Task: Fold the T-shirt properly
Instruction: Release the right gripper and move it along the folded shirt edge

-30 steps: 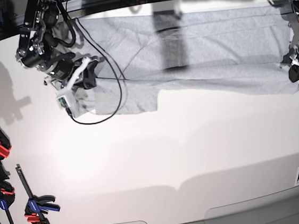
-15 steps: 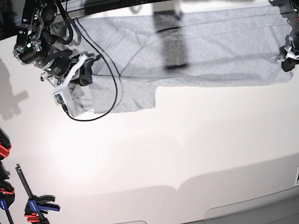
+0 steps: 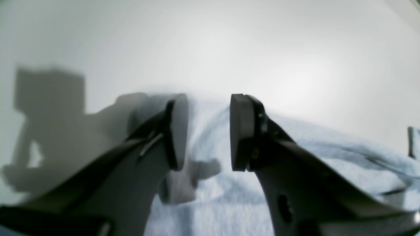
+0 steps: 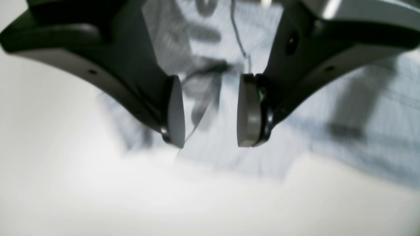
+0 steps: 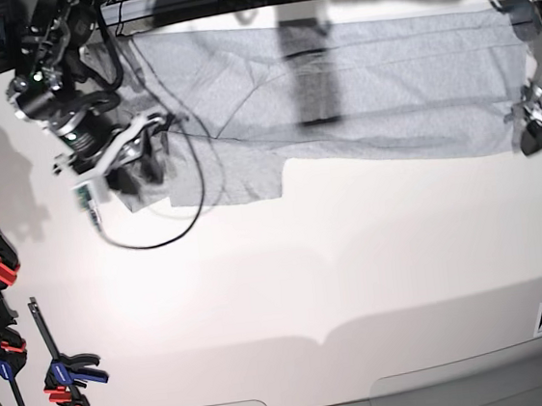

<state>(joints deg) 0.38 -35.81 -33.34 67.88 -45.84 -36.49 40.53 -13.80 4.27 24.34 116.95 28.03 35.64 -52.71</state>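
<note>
Both grippers, left [image 3: 208, 131] and right [image 4: 210, 109], show jaws apart, nothing between. Shirt [image 5: 356, 87] lies spread on table [image 5: 336, 264], long fold along its near edge.

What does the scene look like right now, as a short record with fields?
shirt: grey T-shirt lying flat along the far edge of the table, folded into a long band
left claw: open, over the shirt's edge, nothing between the jaws
right claw: open, over the shirt's other end, nothing held
clamps: at the table's side, away from the shirt
</note>
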